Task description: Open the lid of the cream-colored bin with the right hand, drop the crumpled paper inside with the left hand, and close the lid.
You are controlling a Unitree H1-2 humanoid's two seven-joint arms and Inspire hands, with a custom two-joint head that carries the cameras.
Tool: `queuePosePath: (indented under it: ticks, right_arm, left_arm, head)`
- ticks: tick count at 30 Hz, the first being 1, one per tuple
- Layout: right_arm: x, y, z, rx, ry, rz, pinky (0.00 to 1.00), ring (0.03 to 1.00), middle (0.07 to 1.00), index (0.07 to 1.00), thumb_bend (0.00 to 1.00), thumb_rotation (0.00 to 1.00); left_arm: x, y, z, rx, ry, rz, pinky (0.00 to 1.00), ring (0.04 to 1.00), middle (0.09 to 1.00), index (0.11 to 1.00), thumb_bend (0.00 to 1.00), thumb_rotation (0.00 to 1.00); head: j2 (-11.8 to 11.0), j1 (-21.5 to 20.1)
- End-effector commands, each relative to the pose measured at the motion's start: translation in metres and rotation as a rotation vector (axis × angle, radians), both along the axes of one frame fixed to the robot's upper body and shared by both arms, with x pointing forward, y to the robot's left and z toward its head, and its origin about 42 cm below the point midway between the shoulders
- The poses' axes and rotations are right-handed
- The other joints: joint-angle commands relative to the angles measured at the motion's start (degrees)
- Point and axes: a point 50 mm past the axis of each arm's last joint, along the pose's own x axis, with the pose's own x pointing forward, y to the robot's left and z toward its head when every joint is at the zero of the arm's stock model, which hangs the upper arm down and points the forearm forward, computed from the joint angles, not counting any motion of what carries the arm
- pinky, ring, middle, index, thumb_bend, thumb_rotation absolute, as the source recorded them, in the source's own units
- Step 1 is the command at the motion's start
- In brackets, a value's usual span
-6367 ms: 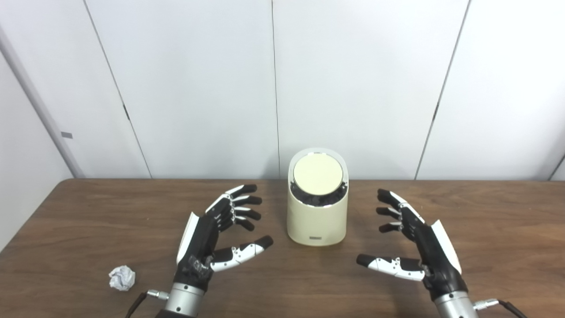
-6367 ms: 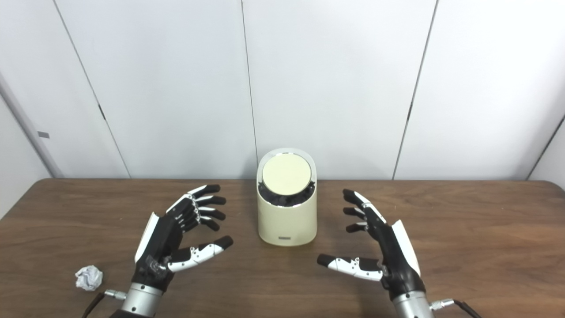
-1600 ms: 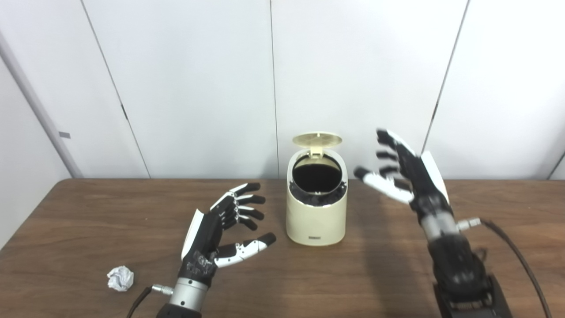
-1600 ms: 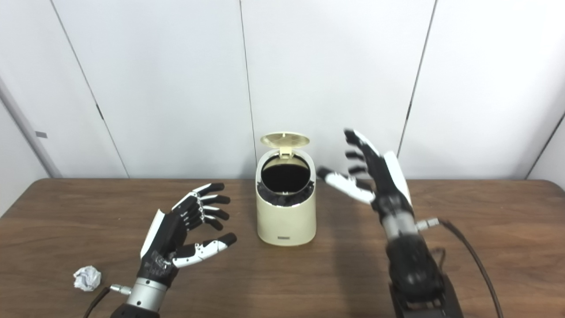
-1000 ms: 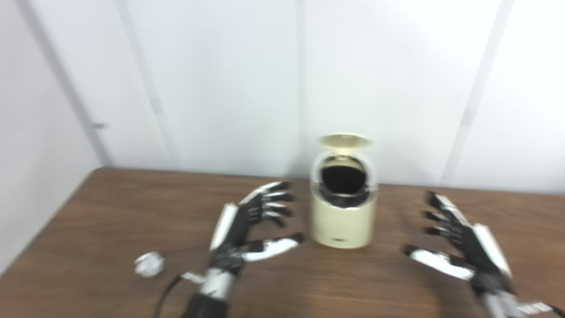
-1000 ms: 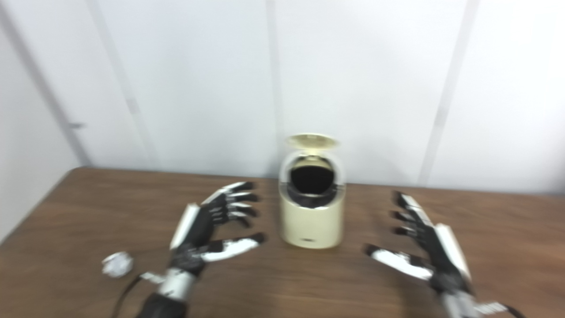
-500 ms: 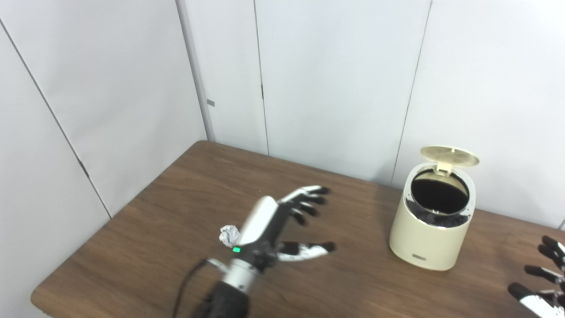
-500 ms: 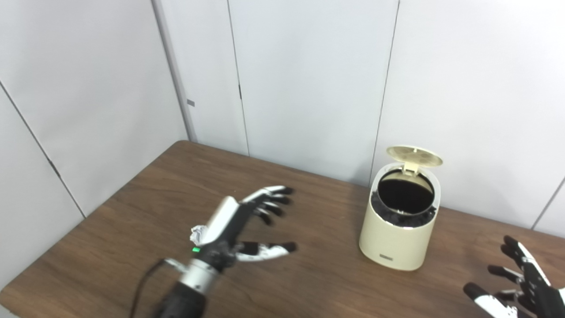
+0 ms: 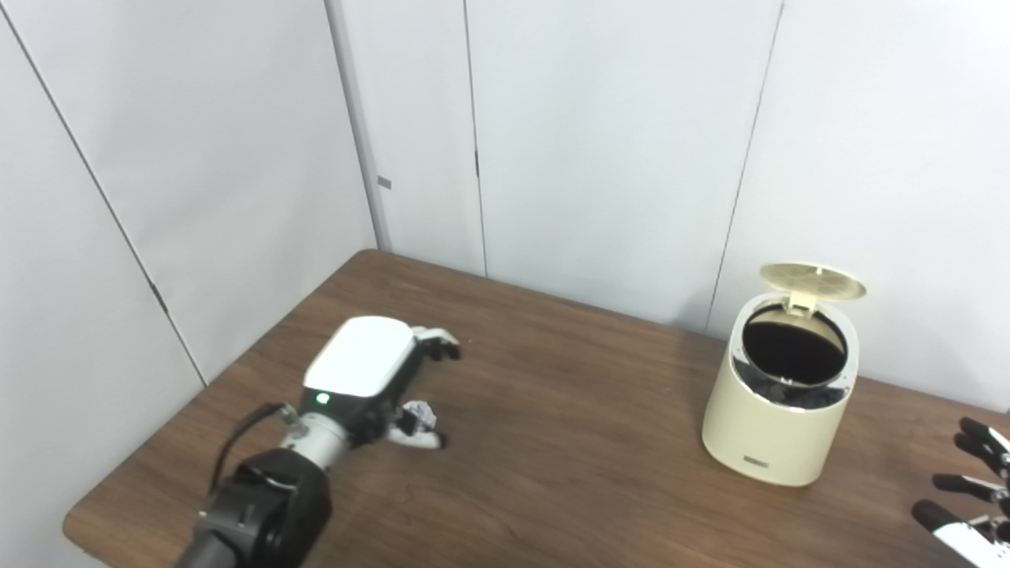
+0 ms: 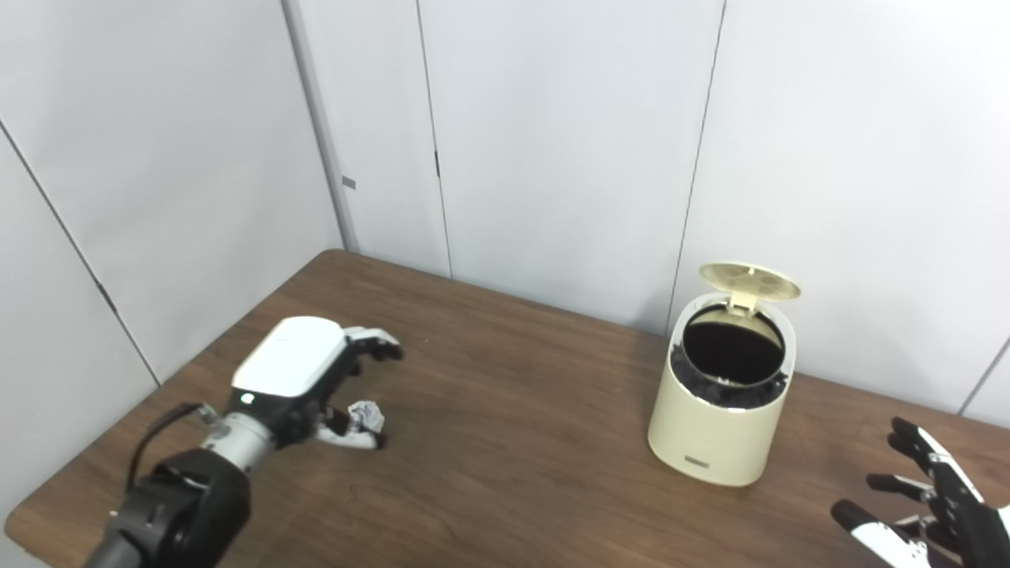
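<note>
On your left, the left robot hand [image 9: 371,379] is positioned palm down over the desk [image 9: 552,442], its white back plate facing up and a green indicator lit near the wrist. The crumpled paper [image 9: 418,413] lies directly beneath its curled fingers [image 9: 438,345], partly hidden; you cannot confirm whether the fingers are closed on it. Well apart, toward the far right of the desk, the cream-colored bin [image 9: 777,414] stands upright with its lid [image 9: 813,280] raised on the rear hinge, exposing a dark interior. The right robot hand [image 9: 974,505] enters at the lower right corner, fingers spread, holding nothing.
</note>
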Motion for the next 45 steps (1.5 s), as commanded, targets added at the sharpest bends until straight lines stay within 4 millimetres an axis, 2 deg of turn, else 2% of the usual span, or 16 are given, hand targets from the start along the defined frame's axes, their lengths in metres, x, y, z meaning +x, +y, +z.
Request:
queuePosePath:
  ticks: [1,6,16,22,33,45]
  right_arm:
    - [0.005,0.001,0.024,-0.021,-0.096,0.027,0.35,0.720,0.888,0.891,0.96,0.63]
    - [0.005,0.001,0.025,-0.020,-0.105,0.033,0.34,0.705,0.886,0.886,0.97,0.64]
    - [0.000,0.001,0.027,-0.030,-0.104,0.032,0.34,0.703,0.887,0.890,0.95,0.63]
    - [0.000,0.001,0.027,-0.030,-0.107,0.036,0.35,0.704,0.887,0.889,0.95,0.64]
    - [-0.003,0.002,0.025,-0.026,-0.097,0.043,0.34,0.729,0.902,0.904,0.93,0.62]
    - [-0.006,0.001,0.026,-0.026,-0.088,0.037,0.36,0.727,0.906,0.901,0.92,0.61]
  left_arm:
    - [-0.002,0.011,0.015,0.066,-0.040,0.035,0.51,0.607,0.706,0.723,0.88,0.05]
    - [0.002,0.030,0.012,0.141,0.023,0.105,0.60,0.648,0.720,0.750,0.88,0.07]
    - [0.019,0.048,-0.008,0.222,0.101,0.159,0.63,0.658,0.694,0.708,0.86,0.11]
    - [0.029,0.046,-0.019,0.211,0.120,0.146,0.54,0.622,0.673,0.689,0.84,0.12]
    - [0.040,0.040,-0.031,0.200,0.113,0.101,0.46,0.565,0.617,0.671,0.85,0.13]
    - [0.047,0.038,-0.043,0.194,0.149,0.105,0.46,0.569,0.600,0.685,0.84,0.15]
  head:
    - [0.08,0.03]
    - [0.38,0.11]
    - [1.03,-0.58]
    - [1.33,-0.58]
    - [1.96,-1.06]
    - [2.62,-1.42]
